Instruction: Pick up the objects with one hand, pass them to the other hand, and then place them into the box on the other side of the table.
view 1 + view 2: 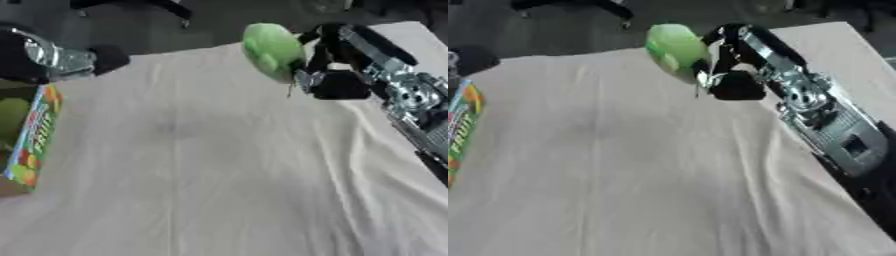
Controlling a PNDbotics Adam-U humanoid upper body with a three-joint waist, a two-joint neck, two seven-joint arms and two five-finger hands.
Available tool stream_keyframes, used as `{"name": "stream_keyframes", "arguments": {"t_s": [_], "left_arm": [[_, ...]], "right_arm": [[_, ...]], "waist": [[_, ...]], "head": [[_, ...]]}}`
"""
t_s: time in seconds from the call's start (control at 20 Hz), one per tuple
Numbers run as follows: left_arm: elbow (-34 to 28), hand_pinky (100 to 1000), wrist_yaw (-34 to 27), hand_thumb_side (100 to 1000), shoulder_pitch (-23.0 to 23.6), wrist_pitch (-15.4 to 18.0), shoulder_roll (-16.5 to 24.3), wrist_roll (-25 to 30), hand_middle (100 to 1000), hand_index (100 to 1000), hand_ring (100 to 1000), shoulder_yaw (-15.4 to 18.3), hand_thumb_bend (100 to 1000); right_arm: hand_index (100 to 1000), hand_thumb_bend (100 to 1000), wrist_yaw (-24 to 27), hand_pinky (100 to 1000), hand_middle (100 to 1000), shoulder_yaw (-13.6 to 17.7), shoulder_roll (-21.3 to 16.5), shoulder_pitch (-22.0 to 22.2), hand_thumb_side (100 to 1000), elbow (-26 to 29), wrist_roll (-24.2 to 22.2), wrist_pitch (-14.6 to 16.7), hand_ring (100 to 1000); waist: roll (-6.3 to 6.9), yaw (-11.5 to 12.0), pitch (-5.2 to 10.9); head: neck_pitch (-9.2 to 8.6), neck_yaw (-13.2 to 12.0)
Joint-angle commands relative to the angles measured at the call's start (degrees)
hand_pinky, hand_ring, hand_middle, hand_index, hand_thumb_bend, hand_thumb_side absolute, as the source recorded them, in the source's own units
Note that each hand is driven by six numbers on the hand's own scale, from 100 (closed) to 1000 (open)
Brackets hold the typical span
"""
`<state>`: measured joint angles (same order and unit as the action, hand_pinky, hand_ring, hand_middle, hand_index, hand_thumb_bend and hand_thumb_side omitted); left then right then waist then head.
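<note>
Green fruit (674,49) up, right hand (730,70) fingers curled round it; handover and the box (31,137) drop remain.

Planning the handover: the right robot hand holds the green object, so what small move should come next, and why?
Probably carry the green object leftward: the right robot hand grips it far from the box, and the left robot hand is only partly visible.

Likely an office or lab: cloth-covered table (219,175), chair base (131,6) on dark floor.
</note>
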<state>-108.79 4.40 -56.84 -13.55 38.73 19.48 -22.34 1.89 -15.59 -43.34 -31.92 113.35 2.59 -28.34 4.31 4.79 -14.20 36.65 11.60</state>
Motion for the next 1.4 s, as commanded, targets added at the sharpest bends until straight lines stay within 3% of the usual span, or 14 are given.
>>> {"name": "stream_keyframes", "arguments": {"t_s": [0.05,0.7,1.05,1.4], "left_arm": [[-0.76,685,1.24,252,-1.43,0.28,0.42,0.47,694,781,731,-0.24,633],[-1.64,681,5.21,210,-2.12,1.84,-2.18,-1.96,684,775,720,-2.04,654],[-2.26,681,9.68,173,-2.37,5.01,-3.36,-3.96,684,782,712,-3.26,705],[-2.09,666,10.07,137,-2.25,7.16,-4.18,-5.78,677,781,697,-3.78,683]], "right_arm": [[397,100,0.76,641,230,-0.59,-0.27,-1.52,100,1.24,-1.15,0.24,512],[396,100,3.7,628,227,-3.62,2.16,-5.15,100,1.24,-3.84,-0.09,502],[395,100,5.7,625,226,-5.64,3.89,-7.41,100,1.24,-4.74,-1.64,495],[394,100,6.69,622,226,-6.64,4.85,-8.93,100,1.24,-4.95,-2.59,491]], "waist": [[-0.24,0.09,1.71],[-0.39,-0.23,1.89],[-0.59,-0.35,1.95],[-0.72,-0.51,2.1]], "head": [[-0.25,-0.28],[-0.58,-0.74],[-0.83,-1.13],[-1.0,-1.11]]}}
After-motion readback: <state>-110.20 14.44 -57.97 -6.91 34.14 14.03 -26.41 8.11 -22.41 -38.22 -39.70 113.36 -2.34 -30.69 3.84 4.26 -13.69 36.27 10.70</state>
